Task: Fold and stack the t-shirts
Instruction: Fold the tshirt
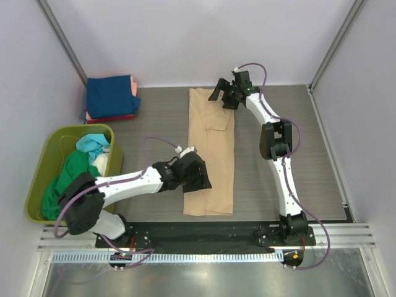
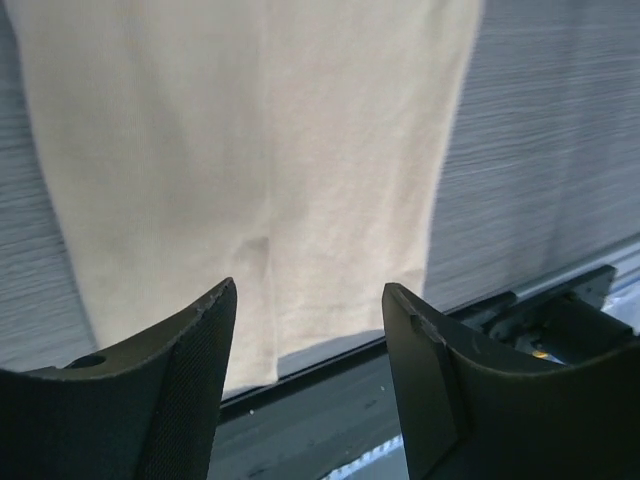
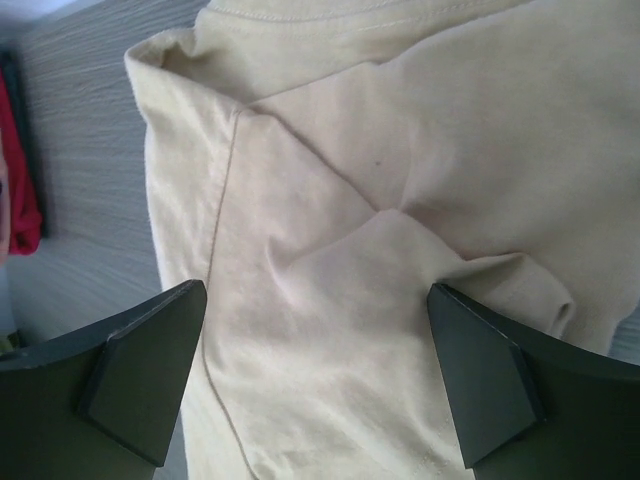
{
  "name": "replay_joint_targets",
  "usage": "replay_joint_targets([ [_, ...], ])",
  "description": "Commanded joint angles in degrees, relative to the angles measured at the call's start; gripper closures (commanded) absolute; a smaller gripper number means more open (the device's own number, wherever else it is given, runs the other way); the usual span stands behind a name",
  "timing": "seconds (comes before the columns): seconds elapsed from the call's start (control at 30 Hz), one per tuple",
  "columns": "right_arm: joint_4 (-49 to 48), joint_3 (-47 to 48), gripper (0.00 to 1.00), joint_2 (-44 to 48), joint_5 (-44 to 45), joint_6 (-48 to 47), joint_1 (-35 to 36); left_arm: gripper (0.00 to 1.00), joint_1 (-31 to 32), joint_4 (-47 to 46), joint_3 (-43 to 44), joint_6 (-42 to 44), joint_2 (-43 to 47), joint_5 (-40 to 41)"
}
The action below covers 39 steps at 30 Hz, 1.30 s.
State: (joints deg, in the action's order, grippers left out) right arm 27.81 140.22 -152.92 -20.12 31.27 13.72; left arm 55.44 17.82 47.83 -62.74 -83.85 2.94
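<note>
A tan t-shirt (image 1: 210, 154) lies on the table, folded into a long narrow strip running front to back. My left gripper (image 1: 199, 179) hovers over the strip's near left part, open, with nothing between its fingers. In the left wrist view the tan cloth (image 2: 250, 150) ends just beyond the left gripper (image 2: 309, 290). My right gripper (image 1: 221, 98) is at the strip's far end, open wide. In the right wrist view, the right gripper (image 3: 318, 290) spans the folded sleeve and collar area of the tan shirt (image 3: 380, 150), with nothing held.
A folded stack (image 1: 111, 96) of navy, pink and red t-shirts sits at the back left; the red one (image 3: 20, 190) shows in the right wrist view. An olive-green bin (image 1: 43, 167) at the left holds teal (image 1: 93, 145) and green (image 1: 71, 176) shirts. The black table edge (image 2: 330, 390) is near.
</note>
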Motion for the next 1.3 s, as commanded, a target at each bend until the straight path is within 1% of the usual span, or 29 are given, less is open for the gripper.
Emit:
replay_joint_targets([
  [0.0,-0.8,2.2,0.01,6.9,-5.5,-0.9,0.7,0.38,0.2,11.7,5.9,5.6,7.1,6.5],
  [0.07,-0.8,0.2,0.0,13.2,-6.0,-0.4,1.0,0.37,0.2,13.1,6.4,6.1,10.5,8.9],
  [0.1,-0.7,-4.8,0.0,16.3,-5.4,-0.7,1.1,0.37,0.2,14.3,6.3,6.7,11.6,9.6],
  [0.13,-0.7,-8.4,0.0,22.9,-4.3,-1.1,1.2,0.36,0.2,15.0,6.2,6.8,12.6,10.2],
  [0.17,-0.7,-12.7,0.0,27.1,-3.0,-1.8,1.2,0.36,0.2,15.7,5.7,7.0,14.8,11.5],
  [0.2,-0.6,-21.9,0.0,31.1,-1.3,-2.0,1.5,0.36,0.2,17.0,5.2,7.1,15.9,11.9],
  [0.23,-0.7,-26.9,0.0,34.8,1.7,-2.1,1.6,0.35,0.1,17.4,4.6,7.0,17.1,12.5],
  [0.27,-0.6,-31.9,0.0,43.2,3.8,-1.6,1.8,0.35,0.1,18.1,3.0,6.9,19.2,13.3],
  [0.3,-0.6,-41.9,0.0,46.9,5.2,-1.3,2.1,0.34,0.1,18.3,2.1,6.9,20.6,13.6],
  [0.33,-0.6,-47.1,0.0,51.3,8.0,-1.1,2.5,0.34,-0.2,18.3,1.1,6.8,21.7,13.6],
  [0.37,0.0,-52.1,0.0,58.5,9.6,-0.3,2.9,0.34,-0.2,18.8,-0.6,6.7,22.8,13.8],
  [0.4,0.2,-61.7,0.0,62.5,10.8,0.4,3.9,0.33,-0.3,18.8,-1.4,6.6,25.2,13.9],
  [0.43,0.4,-66.7,0.0,66.1,11.8,1.2,4.4,0.33,-0.5,19.1,-3.1,6.3,26.3,14.1],
  [0.47,0.6,-71.4,0.0,72.8,11.8,2.2,4.8,0.32,-0.7,19.4,-3.9,6.1,27.6,14.3],
  [0.5,0.8,-79.8,0.0,76.0,11.3,3.7,5.4,0.32,-0.8,19.5,-4.6,6.1,29.6,14.6],
  [0.57,2.2,-87.5,0.0,82.3,11.8,5.2,7.1,0.31,-0.9,20.1,-6.7,5.3,31.8,15.0],
  [0.6,3.1,-93.8,0.0,87.9,12.0,7.6,7.5,0.31,-0.9,20.1,-7.4,4.9,32.7,15.0],
  [0.67,4.5,-99.2,0.0,93.9,12.2,9.9,9.0,0.31,-0.9,19.8,-9.9,4.0,35.2,15.0],
  [0.7,4.8,-103.7,0.0,96.5,12.1,11.6,9.6,0.31,-0.9,19.5,-10.8,3.4,36.0,14.9],
  [0.73,5.0,-105.7,0.0,101.4,12.1,14.7,10.4,0.31,-0.9,19.3,-11.6,3.2,37.0,14.8],
  [0.77,4.9,-109.0,0.0,103.2,12.1,16.4,12.1,0.31,-0.9,18.7,-13.2,2.7,37.4,14.6],
  [0.83,4.4,-111.8,0.01,106.8,12.6,20.5,14.6,0.31,-0.9,17.9,-15.3,2.0,37.6,14.3],
  [0.9,2.5,-115.4,0.02,107.3,13.0,22.7,18.3,0.31,-0.9,16.3,-16.4,1.5,37.1,13.2],
  [1.0,-1.4,-118.2,0.05,105.2,14.1,26.3,23.4,0.31,-1.0,14.0,-17.9,0.9,35.3,11.8],
  [1.07,-3.8,-118.6,0.09,102.6,16.1,28.0,26.1,0.31,-0.9,12.5,-18.7,0.6,34.3,11.1],
  [1.1,-4.4,-118.7,0.13,101.6,16.5,28.4,28.4,0.31,-0.9,12.0,-18.9,0.5,33.5,10.5],
  [1.17,-6.6,-119.0,0.17,99.0,17.5,29.6,30.2,0.31,-1.0,10.2,-20.0,0.2,32.7,10.2],
  [1.23,-7.5,-119.0,0.25,97.6,18.2,30.3,32.4,0.31,-0.9,8.9,-20.7,-0.1,31.7,9.4],
  [1.27,-8.5,-119.5,0.27,96.4,18.2,30.5,33.1,0.31,-0.9,7.9,-20.9,-0.4,31.4,8.8],
])
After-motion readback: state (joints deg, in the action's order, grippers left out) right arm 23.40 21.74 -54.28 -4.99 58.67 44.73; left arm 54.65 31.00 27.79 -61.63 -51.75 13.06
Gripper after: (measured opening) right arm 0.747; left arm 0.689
